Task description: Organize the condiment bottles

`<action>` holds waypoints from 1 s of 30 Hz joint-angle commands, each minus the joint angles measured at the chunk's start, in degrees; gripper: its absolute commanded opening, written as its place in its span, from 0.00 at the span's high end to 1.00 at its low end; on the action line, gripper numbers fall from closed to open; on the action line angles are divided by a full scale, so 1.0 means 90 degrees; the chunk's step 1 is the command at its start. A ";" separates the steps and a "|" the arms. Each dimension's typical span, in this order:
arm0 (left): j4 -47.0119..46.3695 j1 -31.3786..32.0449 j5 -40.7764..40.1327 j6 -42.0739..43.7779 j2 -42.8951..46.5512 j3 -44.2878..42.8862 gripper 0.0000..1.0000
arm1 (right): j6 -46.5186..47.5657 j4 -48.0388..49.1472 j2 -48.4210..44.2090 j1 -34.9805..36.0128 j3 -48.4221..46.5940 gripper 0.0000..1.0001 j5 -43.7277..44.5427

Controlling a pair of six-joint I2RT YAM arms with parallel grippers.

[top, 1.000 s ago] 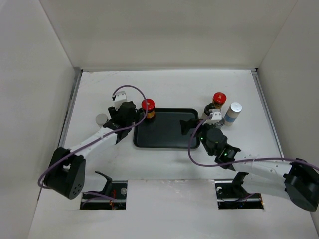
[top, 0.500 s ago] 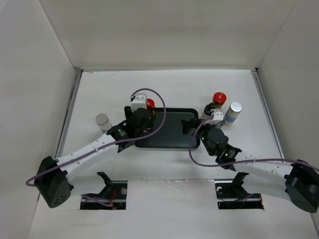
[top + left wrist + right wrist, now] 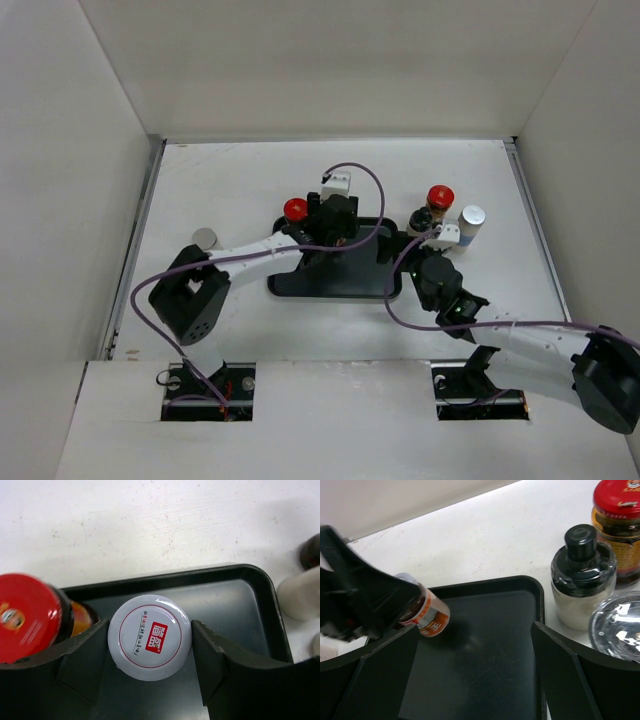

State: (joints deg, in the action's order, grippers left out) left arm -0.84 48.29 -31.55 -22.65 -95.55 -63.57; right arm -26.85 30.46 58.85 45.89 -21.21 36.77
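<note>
My left gripper [image 3: 335, 243] is shut on the brown pale-lidded bottle [image 3: 150, 637] and holds it just above the black tray [image 3: 340, 278]. In the right wrist view this bottle [image 3: 422, 612] hangs tilted over its shadow. A red-capped amber bottle [image 3: 295, 210] stands in the tray's back left corner, beside my left finger [image 3: 75, 655]. My right gripper [image 3: 390, 268] is open and empty over the tray's right end [image 3: 485, 650]. Right of the tray stand the second red-capped bottle [image 3: 440, 196], the black-capped bottle [image 3: 420, 215] and the white-capped blue-labelled bottle [image 3: 470, 225]. The plain white bottle is not seen.
The silver-lidded clear bottle [image 3: 204, 237] stands alone left of the tray. White walls enclose the table on three sides. In the right wrist view the black-capped bottle [image 3: 580, 575] stands close to my right finger [image 3: 570, 665].
My left arm has swung right from beside the tray's left edge to over the tray, carrying the brown bottle. The right arm has barely moved.
</note>
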 commanded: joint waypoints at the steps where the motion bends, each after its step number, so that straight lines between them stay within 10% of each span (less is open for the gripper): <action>1: -0.1068 -0.0224 0.0204 0.0144 -0.0280 -0.0573 0.65 | -0.0132 0.0229 -0.0211 -0.0084 0.0072 0.00 0.0133; 11: -0.1557 -0.0352 0.0439 0.0115 -0.0878 -0.0534 0.58 | -0.0141 0.0219 -0.0035 -0.0094 0.0013 0.00 0.0055; 20: -0.1567 -0.0215 0.0254 0.0115 -0.0546 -0.0261 0.10 | -0.0093 0.0180 -0.0152 -0.0094 0.0023 0.02 0.0113; 30: -0.2132 0.0058 0.0312 0.0320 0.1034 -0.0017 0.02 | 0.0044 -0.0882 -0.0601 0.0013 -0.0484 0.81 0.0318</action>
State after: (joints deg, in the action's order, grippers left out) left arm -12.51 47.94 -28.60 -21.12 -94.24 -64.45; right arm -26.72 26.00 55.61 45.47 -21.63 37.65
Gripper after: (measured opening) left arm 0.981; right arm 0.216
